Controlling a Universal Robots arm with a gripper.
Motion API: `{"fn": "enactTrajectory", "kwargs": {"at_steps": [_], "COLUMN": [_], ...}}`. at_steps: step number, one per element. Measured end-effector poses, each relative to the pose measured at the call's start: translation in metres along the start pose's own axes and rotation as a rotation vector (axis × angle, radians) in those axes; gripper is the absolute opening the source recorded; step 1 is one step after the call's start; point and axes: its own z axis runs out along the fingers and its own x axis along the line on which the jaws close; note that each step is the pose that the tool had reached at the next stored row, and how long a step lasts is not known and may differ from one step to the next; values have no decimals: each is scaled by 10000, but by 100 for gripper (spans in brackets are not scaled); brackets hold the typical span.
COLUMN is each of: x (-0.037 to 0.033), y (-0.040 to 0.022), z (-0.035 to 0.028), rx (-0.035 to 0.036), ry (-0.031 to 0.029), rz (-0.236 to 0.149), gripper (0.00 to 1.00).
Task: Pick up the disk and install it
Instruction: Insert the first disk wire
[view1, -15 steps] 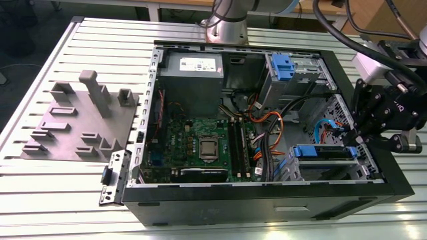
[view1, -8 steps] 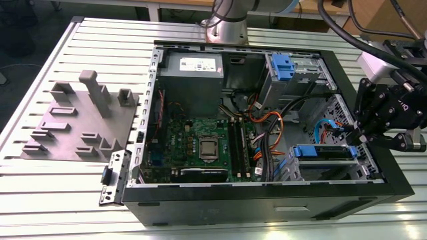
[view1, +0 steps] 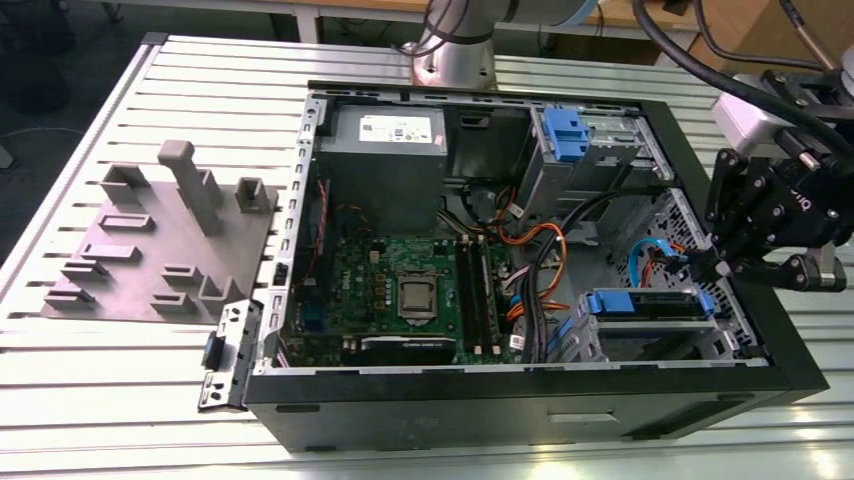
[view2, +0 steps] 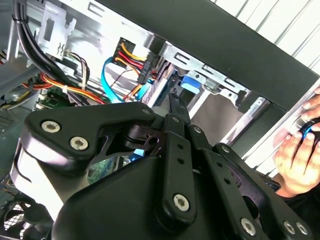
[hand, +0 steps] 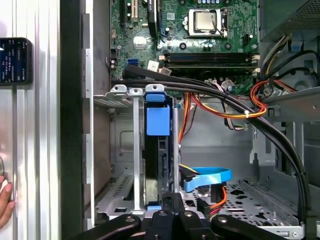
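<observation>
1. In the exterior view, over the side wall of the open computer case (view1: 534, 385), my gripper (view1: 714, 268) points into the box. The disk (view1: 647, 304) sits in the metal cage (view1: 577, 345), just to the exterior view's left of the gripper. They are very near each other, maybe touching.
2. In the second wrist view, the gripper (view2: 176, 98) reaches toward the blue end of the disk (view2: 190, 84), past the red and yellow wires (view2: 131, 56). The gripper is closed, and not holding the disk.
3. In the first wrist view, I look along the disk (hand: 162, 160). It stands on its thin edge inside the cage (hand: 135, 165). Its long side runs straight away from the gripper (hand: 172, 198) toward the green board (hand: 200, 45). The gripper is right at the disk's near end, so the two line up. The disk looks most of the way in, I think.
</observation>
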Motion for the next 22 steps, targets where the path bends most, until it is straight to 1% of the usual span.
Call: {"fn": "enactTrajectory", "kwargs": {"at_steps": [2, 7, 16, 22], "x": [-22, -49, -72, -115], "y": [0, 0, 2, 3], "z": [-1, -4, -61, -69], "rx": [0, 0, 0, 0], "ry": [1, 2, 0, 1], "rz": [0, 0, 0, 0], "gripper": [11, 11, 11, 11]}}
